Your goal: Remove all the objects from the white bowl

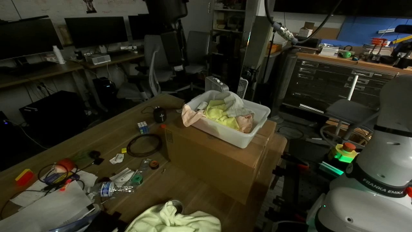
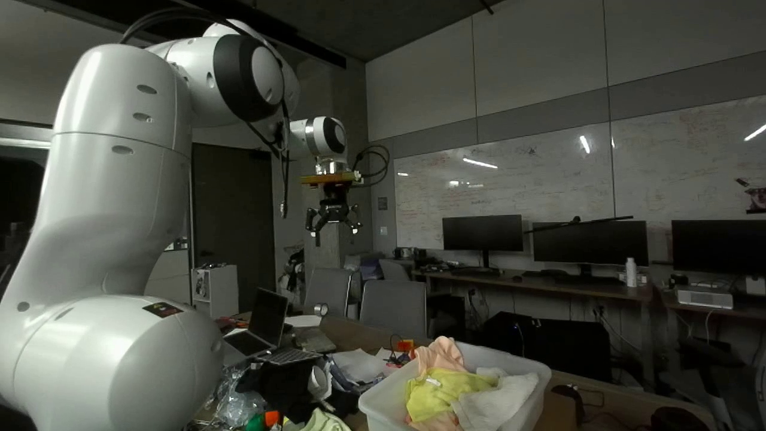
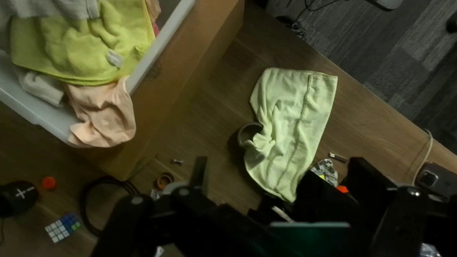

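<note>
Behind a wooden table [image 1: 193,193] lies a dim workroom with monitors [image 1: 96,30] on desks [image 1: 42,75], a whiteboard [image 2: 538,179] and grey chairs [image 2: 393,308]; the table carries papers [image 1: 48,206], a water bottle [image 1: 107,189] and a puzzle cube [image 1: 143,127]. The white bowl [image 1: 227,133], a rectangular tub, sits on a cardboard box [image 1: 206,161] near the table's edge. In the wrist view it fills the upper left corner, to one side of the fingers [image 3: 200,175] and well apart from them. The fingers are spread wide, and a pale green cloth [image 3: 292,125], crumpled on the table below, shows between and beyond their tips. In an exterior view the arm [image 2: 119,179] rises in the foreground, bends at a high elbow [image 2: 245,72] and reaches outward to a wrist [image 2: 326,137] from which the fingers hang pointing down, well above the table. The bowl is heaped with fabric: a yellow cloth [image 3: 82,46] in the middle, a grey cloth [image 1: 236,104] lying against it, and a rolled pale cloth [image 3: 43,87] partly under the yellow one. Peach fabric [image 3: 103,117] drapes over one corner of the rim; more peach shows at the other side of the yellow cloth, and whether both belong to one piece I cannot tell.
</note>
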Action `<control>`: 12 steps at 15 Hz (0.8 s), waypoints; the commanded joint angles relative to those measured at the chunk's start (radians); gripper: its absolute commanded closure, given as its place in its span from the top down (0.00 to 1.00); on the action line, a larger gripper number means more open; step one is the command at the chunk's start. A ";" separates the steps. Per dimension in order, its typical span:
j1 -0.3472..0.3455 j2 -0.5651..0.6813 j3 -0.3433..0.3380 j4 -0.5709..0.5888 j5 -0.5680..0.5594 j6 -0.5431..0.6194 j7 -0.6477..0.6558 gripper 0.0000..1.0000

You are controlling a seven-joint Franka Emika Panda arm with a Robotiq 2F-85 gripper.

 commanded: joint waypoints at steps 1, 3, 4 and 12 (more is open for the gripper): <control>-0.046 -0.073 -0.044 -0.132 -0.019 0.054 0.025 1.00; -0.076 -0.094 -0.071 -0.208 -0.015 0.093 0.023 1.00; -0.091 -0.105 -0.084 -0.253 -0.015 0.119 0.035 1.00; -0.193 -0.063 -0.179 -0.500 -0.011 0.413 0.100 1.00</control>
